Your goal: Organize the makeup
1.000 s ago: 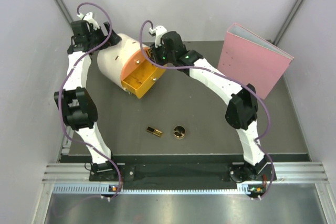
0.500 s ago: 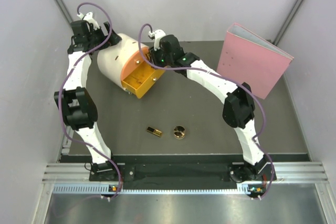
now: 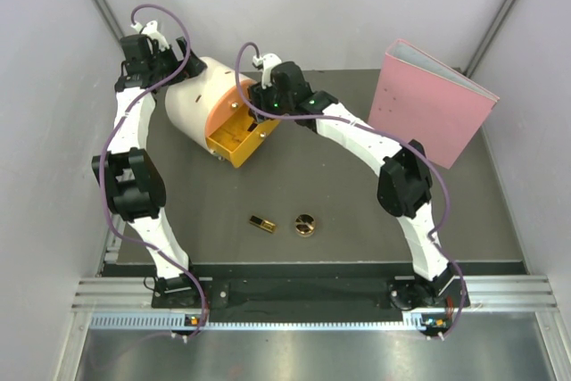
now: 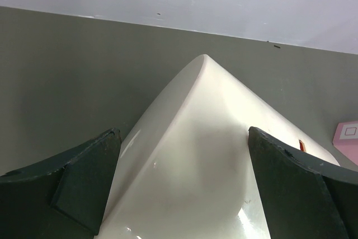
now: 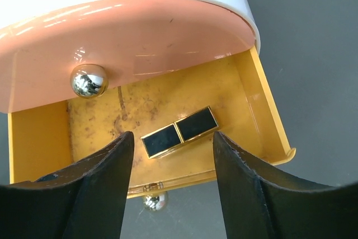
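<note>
One gold-and-black lipstick case (image 5: 179,132) lies flat on the floor of the open yellow drawer (image 5: 265,121). A second case (image 3: 261,222) and the round gold compact (image 3: 305,225) sit just apart on the table (image 3: 357,211), between the arms. Above the drawer the right gripper (image 5: 172,141) hovers, jaws apart and empty. At the rear of the cream box (image 4: 207,160), the left gripper (image 4: 183,138) straddles it with jaws spread wide; whether they touch it cannot be told. Upright at the far right stands a pink binder (image 3: 433,113).

top camera high behind dark grey table's (image 3: 357,211) near edge, facing down, left wrist close along cream cylindrical drawer box (image 4: 196,155), right wrist close above its yellow drawer (image 5: 271,110), box in all
</note>
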Controlling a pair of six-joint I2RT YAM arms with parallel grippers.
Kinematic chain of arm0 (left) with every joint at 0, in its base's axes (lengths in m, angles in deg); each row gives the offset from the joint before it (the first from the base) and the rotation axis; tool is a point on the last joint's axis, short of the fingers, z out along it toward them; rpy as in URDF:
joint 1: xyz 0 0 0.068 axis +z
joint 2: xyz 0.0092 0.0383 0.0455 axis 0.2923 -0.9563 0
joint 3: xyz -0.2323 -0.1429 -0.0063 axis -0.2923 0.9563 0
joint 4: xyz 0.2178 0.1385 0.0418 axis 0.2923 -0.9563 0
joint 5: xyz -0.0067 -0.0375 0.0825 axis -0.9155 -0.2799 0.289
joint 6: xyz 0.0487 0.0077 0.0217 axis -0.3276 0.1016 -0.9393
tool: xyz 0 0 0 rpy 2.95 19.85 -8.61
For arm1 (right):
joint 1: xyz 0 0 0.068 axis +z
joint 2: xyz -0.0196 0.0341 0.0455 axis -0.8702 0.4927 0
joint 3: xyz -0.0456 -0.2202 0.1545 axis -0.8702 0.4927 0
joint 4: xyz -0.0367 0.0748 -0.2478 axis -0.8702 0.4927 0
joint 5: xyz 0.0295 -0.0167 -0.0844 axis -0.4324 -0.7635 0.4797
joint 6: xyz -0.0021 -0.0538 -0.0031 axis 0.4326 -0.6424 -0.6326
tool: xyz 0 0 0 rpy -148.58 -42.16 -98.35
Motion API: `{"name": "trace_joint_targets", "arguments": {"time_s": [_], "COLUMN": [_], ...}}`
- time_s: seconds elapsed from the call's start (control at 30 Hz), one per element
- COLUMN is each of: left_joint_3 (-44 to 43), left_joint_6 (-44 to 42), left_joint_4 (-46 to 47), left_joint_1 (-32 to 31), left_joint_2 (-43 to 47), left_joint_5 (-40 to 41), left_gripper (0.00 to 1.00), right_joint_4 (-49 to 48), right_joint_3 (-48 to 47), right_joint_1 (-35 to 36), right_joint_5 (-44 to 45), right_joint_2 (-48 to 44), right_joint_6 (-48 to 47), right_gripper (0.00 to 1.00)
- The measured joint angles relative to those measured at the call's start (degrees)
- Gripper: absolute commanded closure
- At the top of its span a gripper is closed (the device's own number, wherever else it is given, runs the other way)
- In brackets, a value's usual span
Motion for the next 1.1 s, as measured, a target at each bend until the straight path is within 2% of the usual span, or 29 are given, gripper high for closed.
{"name": "trace_joint_targets", "arguments": {"time_s": [0.23,0.63,0.73,1.1], "left_joint_3": [-0.02,-0.09,-0.11,-0.04], "left_joint_6": [0.0,0.0,0.02,0.42], "left_joint_4": [-0.02,-0.15,-0.15,-0.15], "left_joint_1": [0.0,0.0,0.0,0.0], "left_joint_2": [0.0,0.0,0.0,0.0], "left_joint_5": [-0.02,-0.02,0.0,0.22], "left_gripper": [0.01,0.01,0.01,0.01], "right_joint_4": [1.31,15.93,20.11,29.94], "right_joint_3": [2.99,14.67,16.76,16.96], "right_joint_1": [0.0,2.08,4.0,11.85], "right_joint_5": [-0.26,-10.6,-12.02,-15.26], "right_joint_2": [-2.8,-18.4,-17.73,-5.7], "right_joint_6": [-1.27,-12.35,-14.45,-18.86], "right_gripper": [0.35,0.33,0.33,0.32]}}
